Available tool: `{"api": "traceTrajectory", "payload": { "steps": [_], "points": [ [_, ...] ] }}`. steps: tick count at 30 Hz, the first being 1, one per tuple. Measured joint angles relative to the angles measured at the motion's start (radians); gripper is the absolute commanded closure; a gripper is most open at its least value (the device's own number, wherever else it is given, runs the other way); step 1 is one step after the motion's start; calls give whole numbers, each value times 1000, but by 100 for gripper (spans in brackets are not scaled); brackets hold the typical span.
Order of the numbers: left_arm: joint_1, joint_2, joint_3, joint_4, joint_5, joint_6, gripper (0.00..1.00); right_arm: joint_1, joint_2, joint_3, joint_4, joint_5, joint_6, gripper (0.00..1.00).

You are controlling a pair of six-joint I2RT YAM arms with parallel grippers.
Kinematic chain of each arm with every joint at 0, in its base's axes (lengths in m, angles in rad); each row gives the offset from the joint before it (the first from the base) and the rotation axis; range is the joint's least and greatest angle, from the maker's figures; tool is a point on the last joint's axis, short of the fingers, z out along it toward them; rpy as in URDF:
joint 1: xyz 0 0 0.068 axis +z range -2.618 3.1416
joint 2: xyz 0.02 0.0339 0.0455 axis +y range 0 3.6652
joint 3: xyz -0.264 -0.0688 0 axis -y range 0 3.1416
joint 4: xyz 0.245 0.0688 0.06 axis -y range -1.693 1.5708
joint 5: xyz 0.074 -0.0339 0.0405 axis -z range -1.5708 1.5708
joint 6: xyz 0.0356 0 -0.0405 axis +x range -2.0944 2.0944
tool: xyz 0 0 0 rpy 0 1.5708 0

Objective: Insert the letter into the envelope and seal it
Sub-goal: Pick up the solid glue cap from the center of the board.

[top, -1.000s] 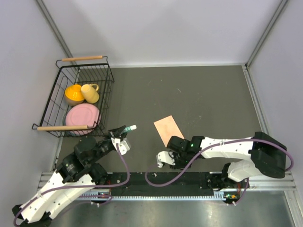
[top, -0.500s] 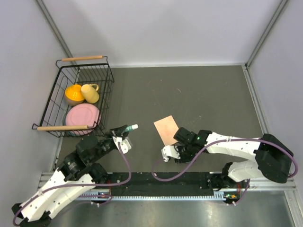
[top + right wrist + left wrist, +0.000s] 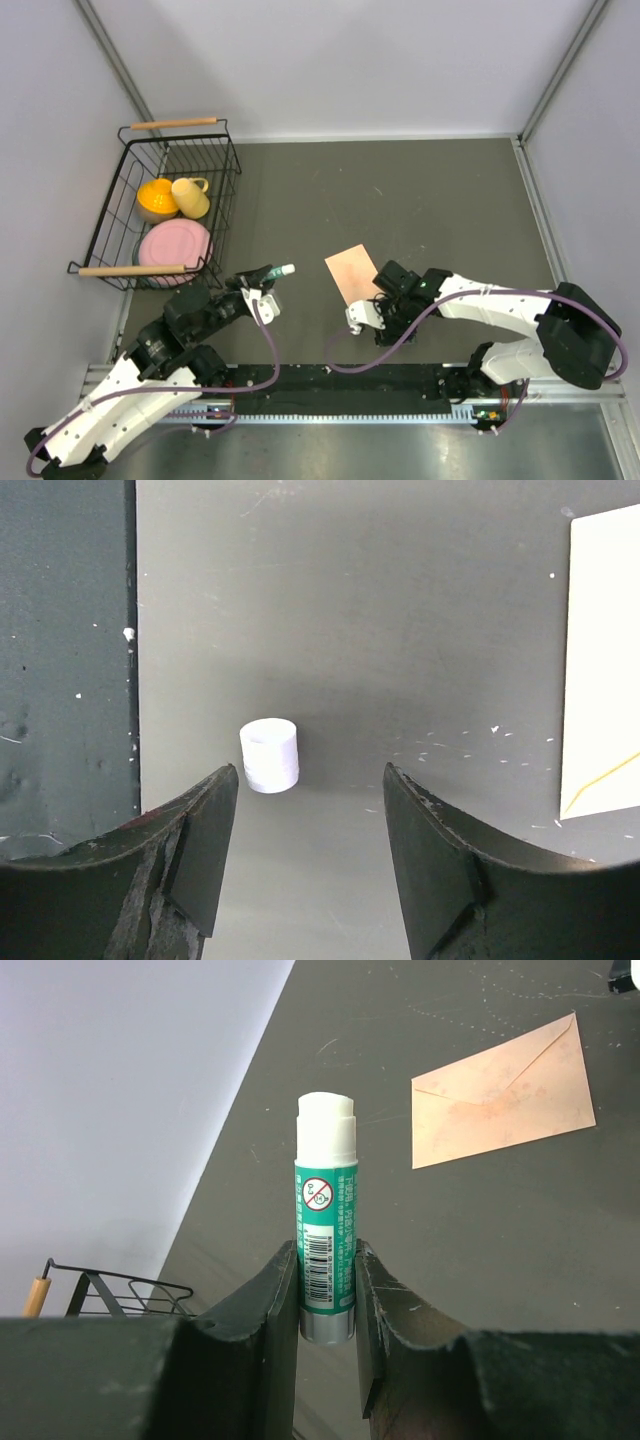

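The peach envelope (image 3: 352, 272) lies flat mid-table, flap side up (image 3: 505, 1095); its pale edge shows at the right of the right wrist view (image 3: 605, 660). The letter is not in view. My left gripper (image 3: 326, 1260) is shut on a green-and-white glue stick (image 3: 326, 1210), uncapped and pointing toward the envelope from its left (image 3: 268, 272). My right gripper (image 3: 358, 318) hovers just in front of the envelope's near end. It stands open (image 3: 310, 775) with nothing between its fingers. A small white cap (image 3: 269, 755) stands on the table just beyond its left finger.
A black wire basket (image 3: 228, 160) with wooden handles stands at the far left, holding an orange bowl (image 3: 156, 198), a yellow cup (image 3: 190, 196) and a pink plate (image 3: 174, 246). Grey walls close in the table on three sides. A darker strip (image 3: 60, 630) runs along the near edge.
My right gripper has moved away from the near edge toward the envelope's near end, and its jaws have opened. The left gripper with the glue stick has barely shifted.
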Motion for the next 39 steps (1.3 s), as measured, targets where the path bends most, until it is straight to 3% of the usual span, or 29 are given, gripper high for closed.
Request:
{"api": "traceTrajectory", "payload": {
  "steps": [13, 28, 32, 37, 39],
  "points": [
    [3, 8, 0, 7, 1, -4, 100, -5, 0, -31, 13, -86, 30, 52],
    [3, 8, 0, 7, 1, -7, 100, -7, -32, -66, 64, -69, 30, 62],
    [3, 8, 0, 7, 6, -10, 100, -7, -47, -80, 85, -63, 32, 67],
    [3, 20, 0, 6, 19, -24, 100, -7, -52, -84, 98, -50, 42, 83],
    [3, 37, 0, 5, 24, -33, 100, -7, -61, -86, 97, -42, 53, 84]
  ]
}}
